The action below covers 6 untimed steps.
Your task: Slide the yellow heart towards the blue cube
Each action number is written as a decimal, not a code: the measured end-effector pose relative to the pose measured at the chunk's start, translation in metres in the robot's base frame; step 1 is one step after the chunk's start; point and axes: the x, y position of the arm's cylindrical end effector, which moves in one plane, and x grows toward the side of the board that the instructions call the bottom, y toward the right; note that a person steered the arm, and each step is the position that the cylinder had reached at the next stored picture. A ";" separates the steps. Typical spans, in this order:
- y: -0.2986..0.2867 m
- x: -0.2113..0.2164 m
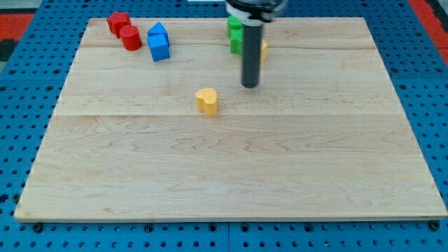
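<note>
Wooden board (231, 175) on blue pegboard (28, 84). No claw fitted: dark rod ends in the tip (250, 85), resting on bare wood, near the yellow heart (207, 101), to its right and slightly above. Blue cube (159, 47) sits well apart, upper left, touching another blue block (157, 31). Two red blocks (124, 31) beside them. Green blocks (236, 35) and a yellow piece (263, 50) behind rod.

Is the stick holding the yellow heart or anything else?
No, nothing is held. My tip only pushes; it cannot grab. It stands on the board apart from the yellow heart, to the heart's right in the view.
</note>
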 end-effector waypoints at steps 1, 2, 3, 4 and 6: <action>-0.003 0.043; -0.093 0.065; -0.149 0.041; -0.155 0.005; -0.046 -0.046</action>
